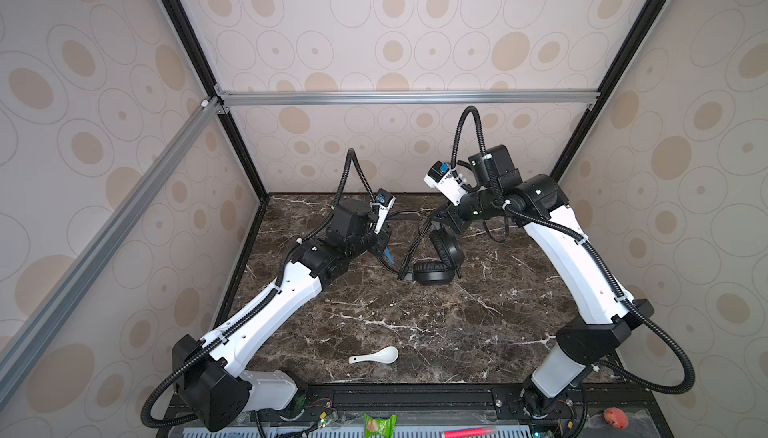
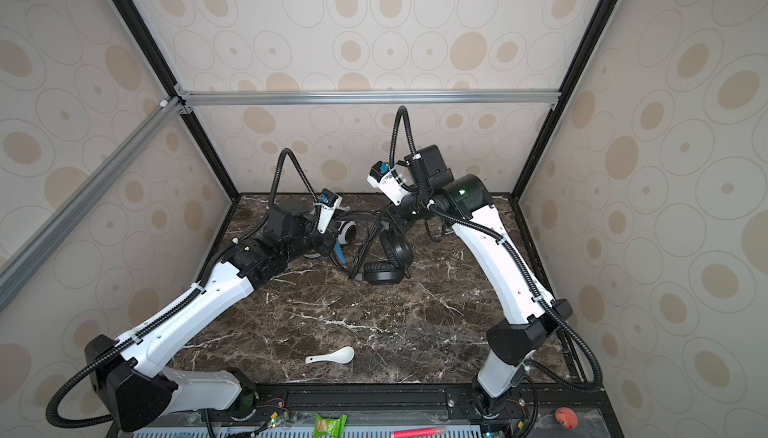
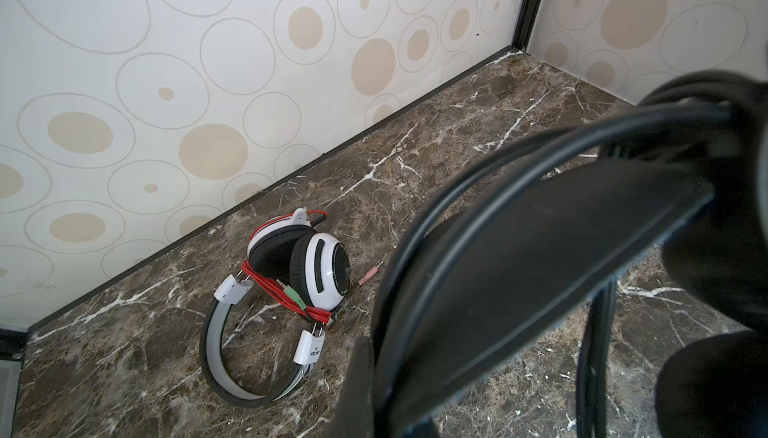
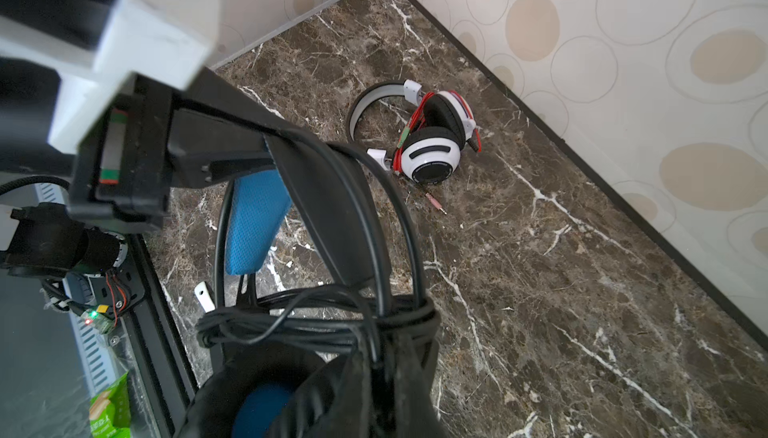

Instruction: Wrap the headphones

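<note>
The black headphones (image 1: 445,251) (image 2: 394,251) hang above the table's far middle, held between both arms. My left gripper (image 1: 384,249) (image 2: 336,249) (image 3: 386,407) is shut on their headband (image 3: 540,249), whose blue lining (image 4: 255,220) shows in the right wrist view. My right gripper (image 1: 442,219) (image 2: 388,219) (image 4: 388,373) is shut on the same headset just above an ear cup (image 4: 257,398). The black cord (image 4: 291,326) lies in several loops round that spot. The white headphones (image 3: 320,265) (image 4: 432,153) (image 2: 348,232) lie by the back wall with the red cord (image 3: 282,286) bundled on them.
A white spoon (image 1: 376,356) (image 2: 332,356) lies near the front edge. A pink jack plug (image 3: 370,276) (image 4: 436,203) rests on the marble beside the white headset. A green packet (image 1: 379,425), a red pen (image 1: 467,431) and an orange ball (image 1: 615,417) sit on the front ledge.
</note>
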You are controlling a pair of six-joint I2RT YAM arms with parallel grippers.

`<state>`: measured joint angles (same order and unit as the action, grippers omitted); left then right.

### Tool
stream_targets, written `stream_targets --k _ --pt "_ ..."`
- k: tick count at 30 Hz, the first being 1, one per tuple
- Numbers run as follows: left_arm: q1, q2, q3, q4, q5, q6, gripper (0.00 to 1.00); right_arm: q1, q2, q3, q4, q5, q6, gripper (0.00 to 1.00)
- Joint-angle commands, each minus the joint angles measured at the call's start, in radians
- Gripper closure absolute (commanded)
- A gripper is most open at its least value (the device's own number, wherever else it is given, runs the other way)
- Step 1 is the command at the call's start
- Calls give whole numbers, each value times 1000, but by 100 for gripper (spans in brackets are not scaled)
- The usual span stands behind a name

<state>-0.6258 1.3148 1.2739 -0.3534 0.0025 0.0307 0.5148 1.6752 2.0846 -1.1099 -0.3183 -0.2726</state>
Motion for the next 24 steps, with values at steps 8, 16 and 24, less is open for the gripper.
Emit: stream_targets --k 8,16,24 --pt "-15 -15 14 -79 165 62 100 -95 6 -11 97 -37 -222 100" --pt "-15 -49 1 -104 195 44 100 -100 -33 -82 122 20 -286 100" --pt "-19 -95 -38 -94 213 -6 100 -101 -204 -321 263 57 -348 93"
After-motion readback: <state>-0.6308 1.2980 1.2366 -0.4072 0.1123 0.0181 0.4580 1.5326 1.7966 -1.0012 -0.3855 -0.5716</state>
